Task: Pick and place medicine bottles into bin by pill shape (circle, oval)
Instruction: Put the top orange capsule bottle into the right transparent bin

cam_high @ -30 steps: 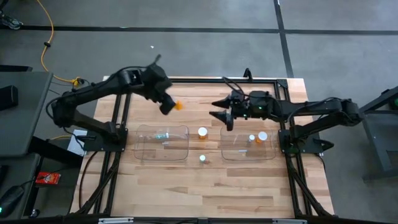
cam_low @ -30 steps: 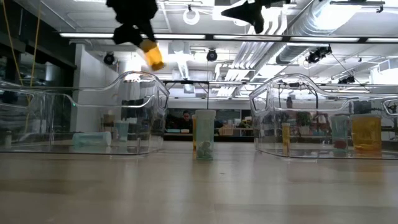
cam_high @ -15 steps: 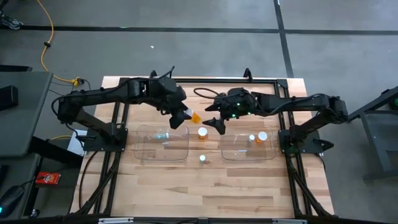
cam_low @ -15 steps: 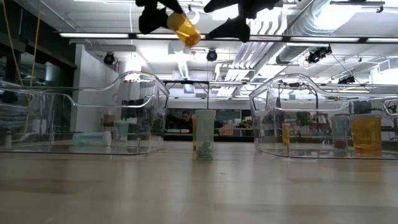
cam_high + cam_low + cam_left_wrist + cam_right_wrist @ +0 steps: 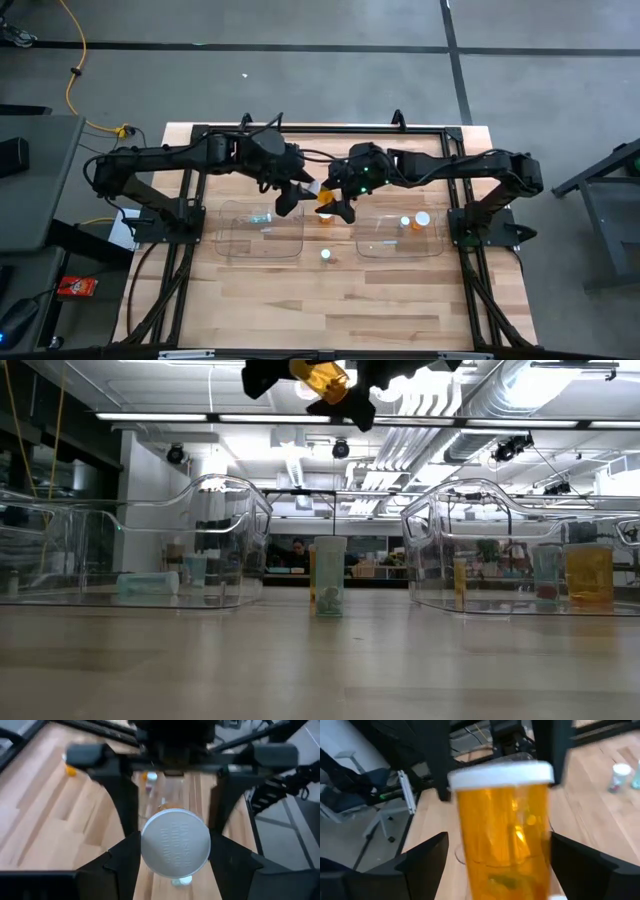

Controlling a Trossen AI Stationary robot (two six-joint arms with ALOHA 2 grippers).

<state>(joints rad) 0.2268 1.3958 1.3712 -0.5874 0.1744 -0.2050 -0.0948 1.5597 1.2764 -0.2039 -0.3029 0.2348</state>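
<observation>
The left gripper (image 5: 305, 190) is holding an amber bottle (image 5: 325, 196) high in the air, just behind the gap between the left bin (image 5: 262, 230) and the right bin (image 5: 398, 233). Its fingers (image 5: 125, 855) are pinching the bottle near the white cap (image 5: 175, 844). The right gripper (image 5: 340, 198) is meeting it from the other side, its fingers (image 5: 427, 855) standing wide to either side of the bottle (image 5: 505, 825), not touching it.

In the low view the bottle (image 5: 320, 377) is hanging far above both bin rims, with free air all below it. A teal bottle (image 5: 326, 256) is standing on the table (image 5: 330, 300) in front of that gap. Another teal bottle (image 5: 260, 218) is lying in the left bin; two capped bottles (image 5: 414, 220) are standing in the right bin.

Half a second ago the grippers were apart; now they are meeting over the gap, and the bottle has moved toward the right bin.
</observation>
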